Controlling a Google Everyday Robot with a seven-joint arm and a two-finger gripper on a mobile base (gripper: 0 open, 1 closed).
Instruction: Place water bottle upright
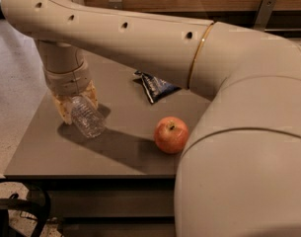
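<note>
The water bottle point(89, 120), clear and ribbed, lies tilted on the grey table point(46, 154) at the left, its base pointing toward the front. Its neck end is tucked up between the fingers, so cap and label are hidden. My gripper point(77, 102) comes straight down on the bottle's upper part. One tan finger point(62, 108) is at its left side and the other point(93, 96) at its right side, and the gripper is still closing on the bottle.
A red apple point(171, 134) stands on the table right of the bottle. A dark blue snack bag point(155, 86) lies behind it. My large beige arm point(239, 132) covers the right side. The table's left and front edges are near the bottle.
</note>
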